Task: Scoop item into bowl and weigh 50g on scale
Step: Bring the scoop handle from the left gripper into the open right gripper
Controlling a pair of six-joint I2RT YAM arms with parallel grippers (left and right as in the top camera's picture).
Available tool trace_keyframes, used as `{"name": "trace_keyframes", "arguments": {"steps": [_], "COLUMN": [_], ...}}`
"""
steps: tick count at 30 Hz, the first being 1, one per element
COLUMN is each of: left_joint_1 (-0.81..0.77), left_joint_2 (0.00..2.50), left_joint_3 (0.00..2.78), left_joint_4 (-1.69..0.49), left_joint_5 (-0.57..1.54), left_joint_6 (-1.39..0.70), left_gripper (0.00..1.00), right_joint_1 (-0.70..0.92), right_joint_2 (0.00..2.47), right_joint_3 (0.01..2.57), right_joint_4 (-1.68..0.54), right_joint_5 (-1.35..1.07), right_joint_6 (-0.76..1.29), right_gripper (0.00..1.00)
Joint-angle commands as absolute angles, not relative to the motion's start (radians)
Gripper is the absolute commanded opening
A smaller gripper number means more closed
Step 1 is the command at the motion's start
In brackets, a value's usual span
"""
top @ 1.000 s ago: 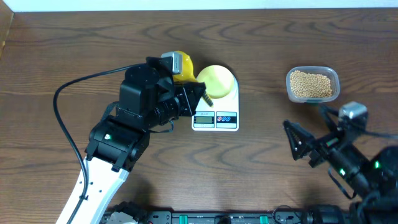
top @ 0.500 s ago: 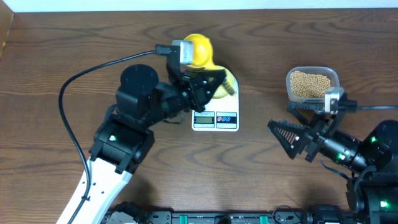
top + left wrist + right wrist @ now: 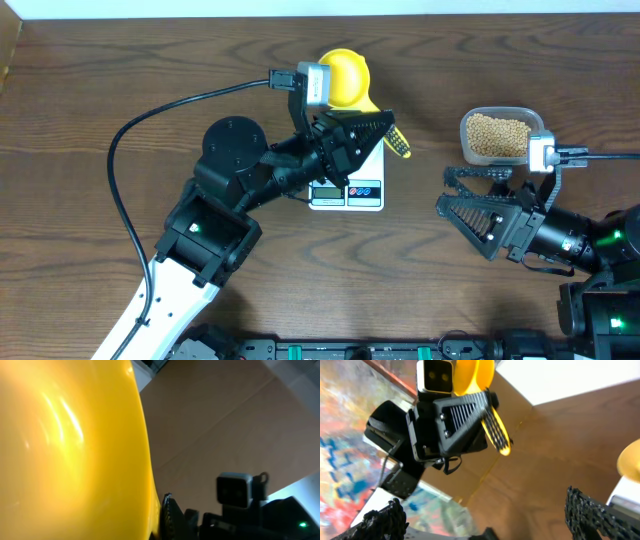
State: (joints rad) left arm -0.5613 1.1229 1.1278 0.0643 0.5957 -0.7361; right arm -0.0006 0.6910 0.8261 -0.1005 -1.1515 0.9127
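Observation:
My left gripper (image 3: 372,128) is shut on the bright yellow scoop (image 3: 346,78) and holds it up over the back of the white scale (image 3: 347,192). The scoop's black-and-yellow handle end (image 3: 398,146) sticks out to the right. The scoop fills the left half of the left wrist view (image 3: 70,445). The gripper and scoop hide the bowl from overhead. In the right wrist view a pale yellow rim (image 3: 630,462) above a white platform (image 3: 622,494) looks like the bowl on the scale. The beans (image 3: 500,134) lie in a clear tub. My right gripper (image 3: 462,200) is open and empty, just in front of the tub.
The clear tub (image 3: 540,128) stands at the right back of the wooden table. The left arm's black cable (image 3: 130,140) loops over the left half. The left gripper with the scoop (image 3: 472,380) faces my right wrist camera. The table's front edge carries a black rail.
My left gripper has carried the scoop up and to the right, over the bowl and scale. My right gripper has moved up and toward the scale and turned to face left.

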Motion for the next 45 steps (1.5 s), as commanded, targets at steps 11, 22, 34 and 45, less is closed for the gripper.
{"name": "trace_keyframes", "arguments": {"steps": [11,22,34,45], "left_joint_1": [-0.635,-0.714,-0.763,-0.788], "left_joint_2": [1.126,1.181,1.222,1.222], "left_joint_3": [1.134,1.134,1.134,1.134], "left_joint_4": [0.122,0.182,0.278,0.283], "left_joint_5": [0.516,0.478,0.485,0.485], "left_joint_6": [-0.963,-0.964,-0.963,-0.963], "left_gripper": [0.07,0.07,0.07,0.07], "right_joint_1": [-0.005,-0.005,-0.005,-0.005], "right_joint_2": [0.688,0.689,0.689,0.689], "right_joint_3": [0.844,0.844,0.844,0.844], "right_joint_4": [-0.047,0.054,0.054,0.054], "right_joint_5": [-1.068,-1.010,-0.992,-0.989], "right_joint_6": [1.071,1.180,1.219,1.238], "right_gripper": [0.62,0.63,0.50,0.40]}}
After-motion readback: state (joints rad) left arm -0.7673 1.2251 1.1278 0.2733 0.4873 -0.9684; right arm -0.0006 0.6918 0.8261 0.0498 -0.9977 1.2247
